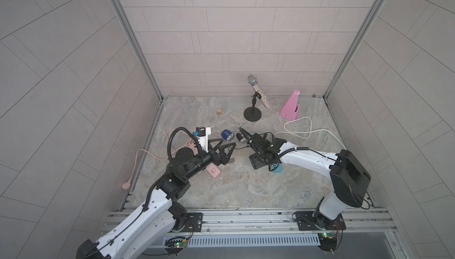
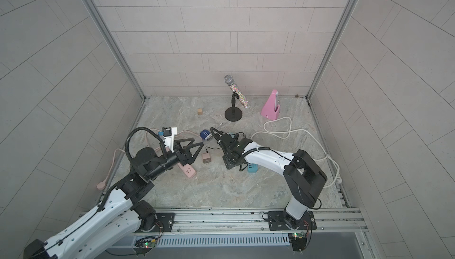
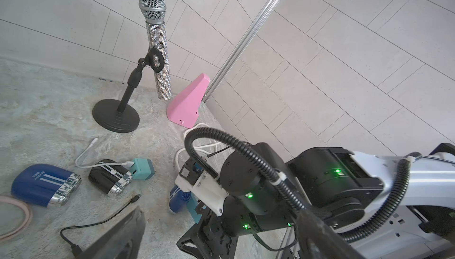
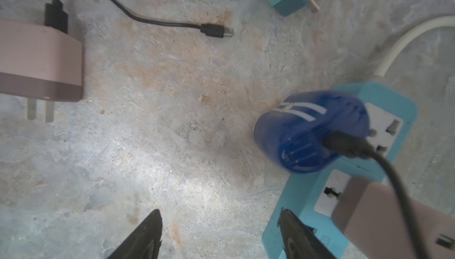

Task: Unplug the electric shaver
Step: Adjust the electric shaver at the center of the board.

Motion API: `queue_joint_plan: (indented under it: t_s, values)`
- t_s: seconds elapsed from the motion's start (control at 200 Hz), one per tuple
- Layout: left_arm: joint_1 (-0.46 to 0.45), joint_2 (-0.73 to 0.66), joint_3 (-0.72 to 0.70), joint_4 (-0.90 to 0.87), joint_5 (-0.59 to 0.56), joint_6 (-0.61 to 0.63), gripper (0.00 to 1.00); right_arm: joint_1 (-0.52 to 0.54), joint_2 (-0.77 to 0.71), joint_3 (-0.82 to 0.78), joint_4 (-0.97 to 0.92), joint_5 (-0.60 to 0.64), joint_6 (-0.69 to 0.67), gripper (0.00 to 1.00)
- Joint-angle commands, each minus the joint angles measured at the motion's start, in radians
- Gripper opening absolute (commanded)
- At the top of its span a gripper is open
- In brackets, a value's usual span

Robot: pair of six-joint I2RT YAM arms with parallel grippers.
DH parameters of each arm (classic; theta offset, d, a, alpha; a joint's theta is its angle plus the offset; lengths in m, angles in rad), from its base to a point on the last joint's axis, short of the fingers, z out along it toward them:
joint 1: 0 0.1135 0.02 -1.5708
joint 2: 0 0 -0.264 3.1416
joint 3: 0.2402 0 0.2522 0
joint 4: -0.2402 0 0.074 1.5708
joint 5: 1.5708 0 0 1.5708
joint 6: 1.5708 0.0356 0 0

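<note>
**Right wrist view: cabled blue shaver on teal strip, claw wide and empty**

Right wrist view shows the glossy blue oval electric shaver point(image 4: 302, 132) lying tilted across the teal plastic power strip point(image 4: 300, 191), with a black charging plug point(image 4: 344, 144) pushed into its end. The lead runs to a dusty-pink square adapter point(image 4: 374, 220) seated in the strip. The shaver looks parked there because the lead is short.

Right gripper point(image 4: 221, 233) hangs just beside it over the bare marbled grey tabletop point(image 4: 172, 122), jaws well apart, nothing between them. My read: it is lining up on the black plug, not yet on it.

The strip sits about mid-tabletop, slightly toward the right edge. In both top views the right arm mostly hides the shaver.

Left gripper point(image 1: 228, 142) is also spread wide and empty, above the pink power strip point(image 1: 213, 171) nearer the left edge. It is probably placed to pin the shaver body while the other pulls.

Distractors: a second blue shaver point(image 3: 41, 184) and a black chrome-headed shaver point(image 3: 108, 176) lie side by side on the tabletop. No lead shows in the blue one.

Task not done, plug in. Risk: a pull drags shaver and strip together
</note>
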Motion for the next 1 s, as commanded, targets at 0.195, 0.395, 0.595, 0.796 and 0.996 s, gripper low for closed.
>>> queue_joint_plan:
  t_s: [0.195,0.395,0.595,0.796,0.996]
  values:
    - [0.001,-0.003,-0.016,-0.042,-0.033,0.062,1.0,-0.011,0.069,0.063,0.005,0.153,0.031,0.77]
    - [0.004,0.014,-0.012,-0.041,-0.044,0.074,1.0,-0.032,0.079,0.057,0.028,0.24,0.018,0.77]
    - [0.007,0.029,0.003,-0.033,-0.033,0.072,1.0,-0.041,0.1,0.056,0.029,0.276,0.006,0.77]
    - [0.007,0.025,0.0,-0.029,-0.032,0.059,1.0,-0.047,0.101,0.048,0.085,0.239,-0.01,0.77]
    - [0.007,0.024,-0.007,-0.023,-0.04,0.05,1.0,-0.048,0.117,0.049,0.119,0.196,-0.029,0.76]
